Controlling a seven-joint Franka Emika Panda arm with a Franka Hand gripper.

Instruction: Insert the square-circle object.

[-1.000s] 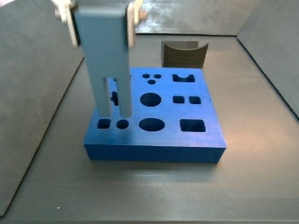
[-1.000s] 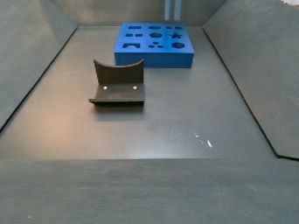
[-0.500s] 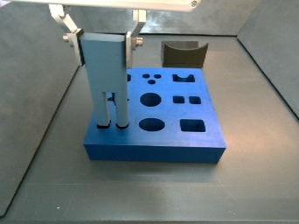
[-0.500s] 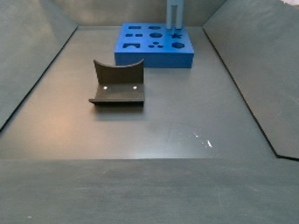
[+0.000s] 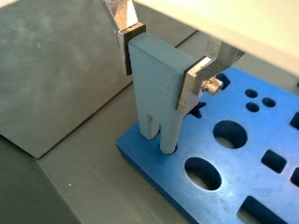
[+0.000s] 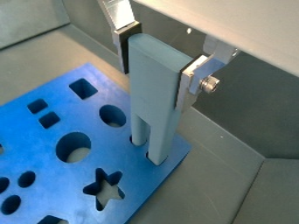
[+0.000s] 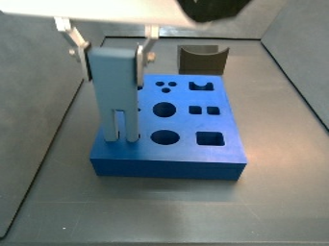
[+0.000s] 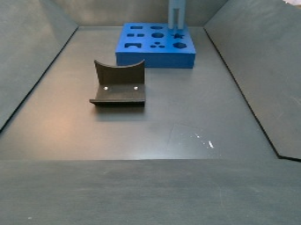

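The square-circle object [image 7: 113, 82] is a tall grey-blue slab with two legs. It stands upright, and its legs reach into two holes at a corner of the blue board [image 7: 167, 165]. My gripper [image 7: 113, 48] is shut on its upper end. Both wrist views show the silver fingers [image 5: 197, 77] clamping the slab [image 5: 158, 87] from its two sides; my gripper [image 5: 163, 57] sits above the board's corner [image 5: 146, 153]. The slab [image 6: 152, 105] and my gripper [image 6: 158, 59] show the same way there. In a side view the slab [image 8: 177, 18] rises from the board [image 8: 153, 54].
The dark fixture [image 8: 118, 83], an L-shaped bracket with a scooped top, stands on the grey floor away from the board; it also shows behind the board [image 7: 202, 58]. The board has several other shaped holes [image 7: 167, 110]. Grey walls ring the floor.
My gripper has come down with the slab. Its legs have sunk deeper into the board's holes.
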